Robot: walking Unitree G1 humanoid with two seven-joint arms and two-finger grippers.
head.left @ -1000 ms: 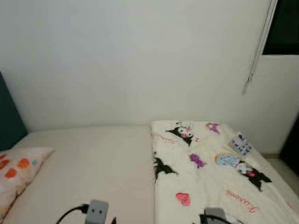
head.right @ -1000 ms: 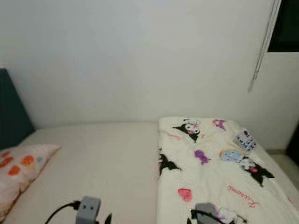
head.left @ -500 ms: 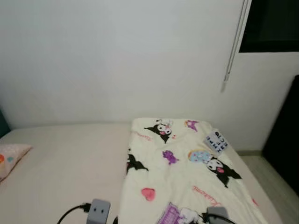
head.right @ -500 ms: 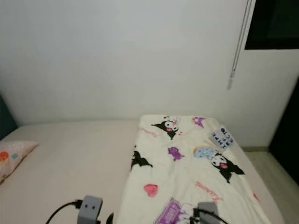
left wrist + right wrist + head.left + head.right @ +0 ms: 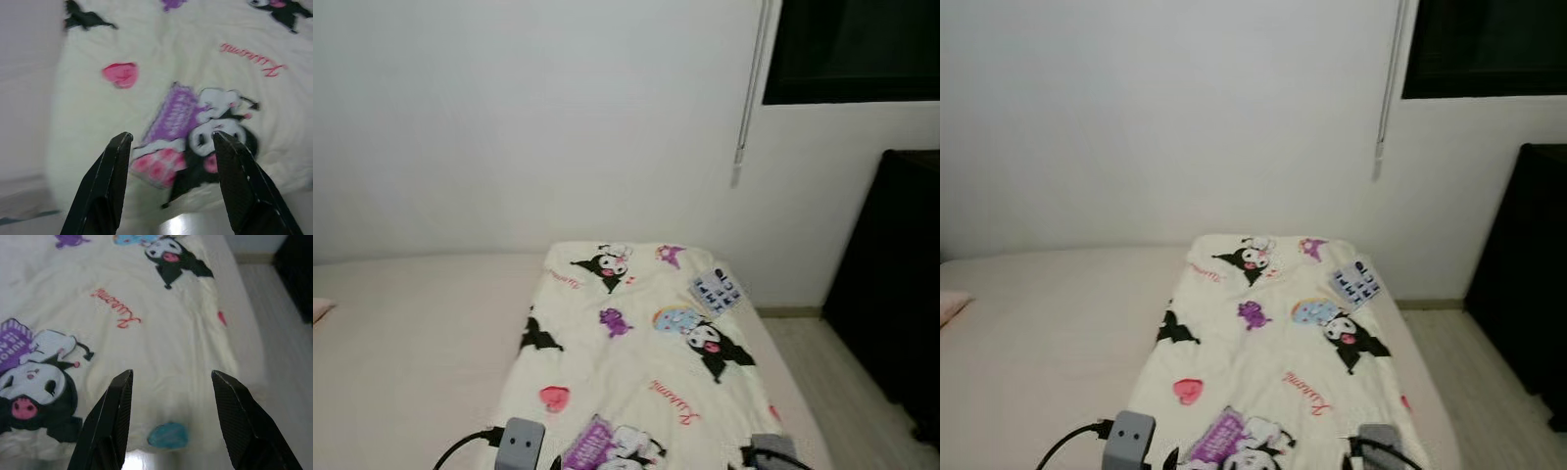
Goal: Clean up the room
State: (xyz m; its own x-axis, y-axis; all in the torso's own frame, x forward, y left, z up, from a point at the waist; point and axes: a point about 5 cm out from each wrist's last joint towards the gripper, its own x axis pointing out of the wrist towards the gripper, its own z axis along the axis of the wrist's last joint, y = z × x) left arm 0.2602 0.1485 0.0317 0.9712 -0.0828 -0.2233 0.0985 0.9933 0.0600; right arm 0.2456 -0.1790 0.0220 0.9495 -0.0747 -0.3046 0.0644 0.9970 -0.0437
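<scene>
Blanket [image 5: 636, 362] dead ahead of you, operator: cream fleece with black cartoon characters, pink hearts and a purple patch, spread flat over the right part of the bed [image 5: 401, 333]. It runs from the white wall [image 5: 529, 117] down toward you, with bare mattress showing to its left and a narrow strip to its right. A small dark-patterned patch [image 5: 717, 291] lies near the blanket's far right corner. Your left gripper [image 5: 168, 142] hangs over the near end of the blanket, fingers [image 5: 110, 181] spread wide and holding nothing, the purple-and-black print showing between them. Your right gripper [image 5: 168, 379] is likewise released, poised above the blanket's near right corner, close to a blue mark on the fabric. Pale wood floor [image 5: 842, 382] lies right of the bed, then a dark cabinet [image 5: 901, 294], a black window [image 5: 852, 49] above.
</scene>
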